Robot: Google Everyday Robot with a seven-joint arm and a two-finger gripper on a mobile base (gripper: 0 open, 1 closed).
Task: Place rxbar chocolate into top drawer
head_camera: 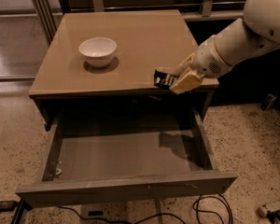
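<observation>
My gripper (173, 80) is shut on the rxbar chocolate (162, 79), a small black wrapper with white lettering. It holds the bar in the air at the table's front edge, on the right, just above the open top drawer (126, 153). The drawer is pulled far out below the tabletop; its plain grey bottom shows and nothing large lies in it. My white arm (238, 36) reaches in from the upper right.
A white bowl (98, 51) stands on the brown tabletop (130, 36) at the left. Cables (210, 209) lie on the speckled floor in front of the drawer. A metal frame and rails stand behind the table.
</observation>
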